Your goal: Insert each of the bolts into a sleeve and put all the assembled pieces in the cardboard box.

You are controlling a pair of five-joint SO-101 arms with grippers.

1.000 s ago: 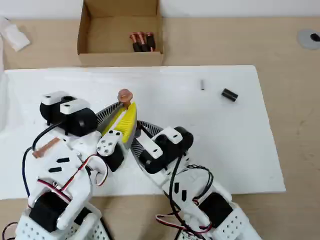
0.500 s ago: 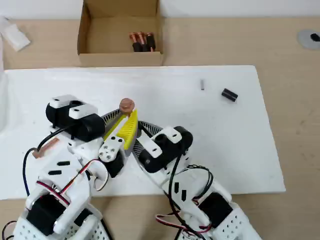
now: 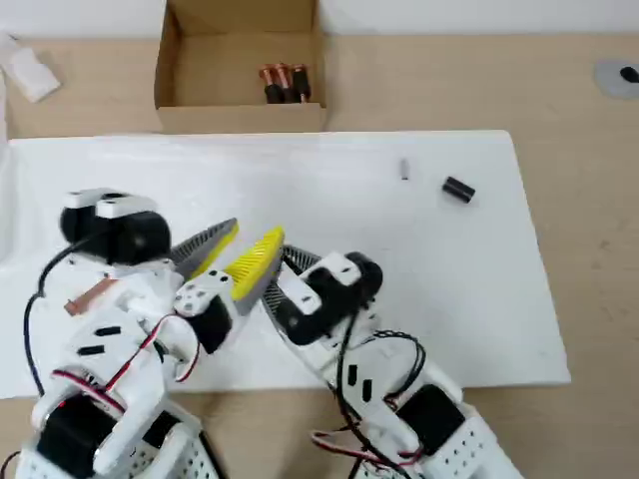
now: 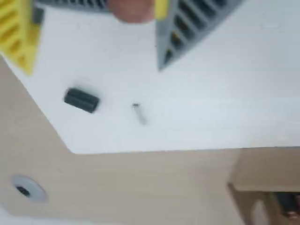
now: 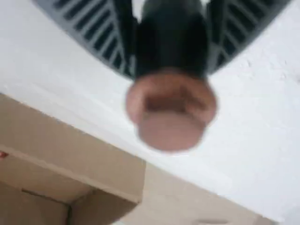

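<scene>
— Although the left arm's yellow finger [image 3: 256, 261] lies across it in the high view, the right wrist view has the right end effector [image 5: 169, 56] clamped on a black sleeve [image 5: 171, 33], with a copper bolt head [image 5: 171, 110] poking out.
— And the left end effector [image 4: 93, 68]?
— Spread wide, gripping nothing, lower left of centre from above.
— Around them?
— On the white surface [image 3: 479, 299], a loose sleeve [image 3: 458, 189] and a pin [image 3: 404, 170] lie apart, upper right. At the top, the box [image 3: 172, 70] holds three pieces [image 3: 285, 83].
</scene>
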